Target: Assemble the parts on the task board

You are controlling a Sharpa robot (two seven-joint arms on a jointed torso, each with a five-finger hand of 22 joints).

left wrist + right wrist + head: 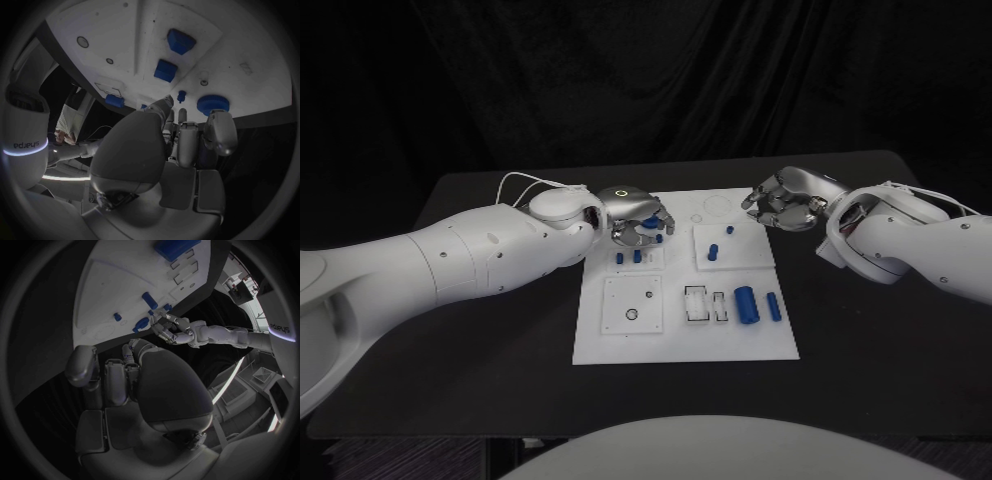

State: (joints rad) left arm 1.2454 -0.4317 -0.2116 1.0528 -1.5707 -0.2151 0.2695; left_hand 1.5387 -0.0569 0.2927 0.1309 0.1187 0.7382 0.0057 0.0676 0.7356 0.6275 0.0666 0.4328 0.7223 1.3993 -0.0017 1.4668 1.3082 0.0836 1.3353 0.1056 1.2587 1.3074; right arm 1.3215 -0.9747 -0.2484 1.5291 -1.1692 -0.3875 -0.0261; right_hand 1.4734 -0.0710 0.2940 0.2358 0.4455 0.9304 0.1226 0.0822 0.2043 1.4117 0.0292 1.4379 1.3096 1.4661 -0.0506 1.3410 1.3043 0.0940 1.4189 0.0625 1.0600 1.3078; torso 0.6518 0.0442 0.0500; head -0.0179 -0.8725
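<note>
We see the white task board (pixel 687 340) lying in the middle of the black tabletop (pixel 473 330). The left robot hand (pixel 635 218) reaches in over the far left corner of the board, palm down, with its fingers curled downward around a small round blue part (pixel 649 229); in the left wrist view a blue disc-like part (pixel 213 104) sits just beside the fingertips (pixel 219 131). We cannot tell if the fingers really grip it. Two small blue parts (pixel 629 257) stand on the board just under this hand. The right robot hand (pixel 786 200) hovers at the far right corner of the board, above the tabletop edge of it, with the fingers curled loosely and apart, and it holds nothing. More blue parts stand near the board's centre (pixel 714 250), and two long blue cylinders (pixel 757 305) lie on the near right side, next to white rectangular frames (pixel 704 303).
</note>
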